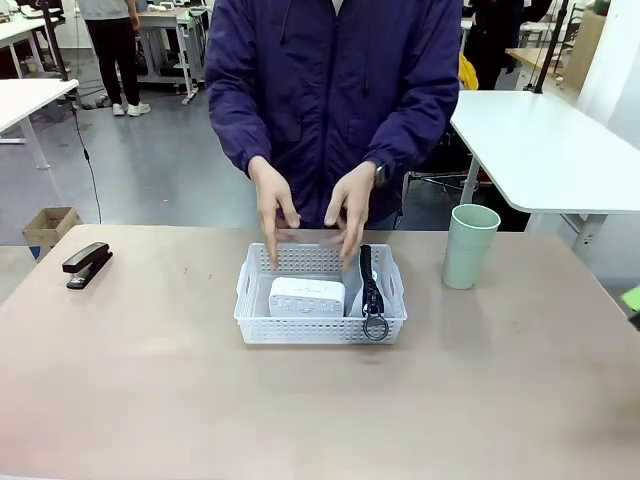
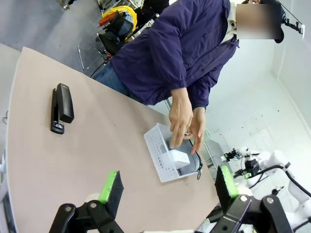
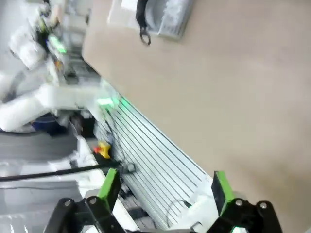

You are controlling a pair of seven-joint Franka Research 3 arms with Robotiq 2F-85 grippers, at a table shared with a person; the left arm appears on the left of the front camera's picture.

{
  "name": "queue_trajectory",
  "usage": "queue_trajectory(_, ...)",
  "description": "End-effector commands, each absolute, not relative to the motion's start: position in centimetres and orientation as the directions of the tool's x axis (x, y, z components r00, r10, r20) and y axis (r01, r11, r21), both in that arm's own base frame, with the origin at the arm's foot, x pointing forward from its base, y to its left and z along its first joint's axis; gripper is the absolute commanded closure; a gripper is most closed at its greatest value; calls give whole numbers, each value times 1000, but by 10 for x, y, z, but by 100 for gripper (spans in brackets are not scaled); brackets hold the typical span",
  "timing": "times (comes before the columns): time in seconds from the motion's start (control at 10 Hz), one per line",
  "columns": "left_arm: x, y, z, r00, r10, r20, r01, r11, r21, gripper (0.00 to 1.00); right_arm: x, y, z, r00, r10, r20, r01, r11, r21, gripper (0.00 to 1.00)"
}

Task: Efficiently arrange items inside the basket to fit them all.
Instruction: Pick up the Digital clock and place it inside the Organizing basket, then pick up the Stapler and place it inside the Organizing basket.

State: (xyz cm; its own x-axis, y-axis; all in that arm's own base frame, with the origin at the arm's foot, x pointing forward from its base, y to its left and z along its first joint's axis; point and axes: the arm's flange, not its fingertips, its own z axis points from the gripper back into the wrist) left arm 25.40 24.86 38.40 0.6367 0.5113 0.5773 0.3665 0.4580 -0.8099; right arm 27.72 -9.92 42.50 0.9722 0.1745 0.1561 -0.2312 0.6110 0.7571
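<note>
- Done: white rounded box [image 1: 306, 296] and grey strapped pouch [image 1: 370, 280] lie inside the white lattice plastic basket [image 1: 320, 330].
- Outstanding: small black stapler [image 1: 87, 263] well left of basket, pale green plastic cup [image 1: 470, 245] to its right.
- Grippers: left idle, right moving [image 3: 165, 187], jaws spread wide, empty.

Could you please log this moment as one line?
basket: white box, pouch inside | person's hands at basket | stapler, cup outside | left gripper, right gripper open

— Where do we look from in front?
— We sit at the near side, facing across the table [image 1: 150, 400] at a person [image 1: 335, 90] standing close opposite.
— And our wrist views?
— Left looks across the table, well back. Right hangs near the table's edge, rolled sideways and blurred. All three share the white basket [image 1: 255, 300].
</note>
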Motion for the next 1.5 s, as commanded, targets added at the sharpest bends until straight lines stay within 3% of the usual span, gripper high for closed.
queue_trajectory(0.0, 253, 245, 385, 616, 515, 597, 393, 456, -799, 0, 264, -114, 395, 990, 5, 143, -123, 544, 830, 0)
queue_trajectory(0.2, 253, 245, 385, 616, 515, 597, 393, 456, -799, 0, 263, -115, 373, 977, -3, 215, -185, 496, 849, 0)
queue_trajectory(0.3, 253, 245, 385, 616, 515, 597, 393, 456, -799, 0, 265, -139, 399, 992, 5, 124, -107, 549, 829, 0)
queue_trajectory(1.4, 253, 245, 385, 616, 515, 597, 393, 456, -799, 0, 265, -139, 399, 992, 5, 124, -107, 549, 829, 0)
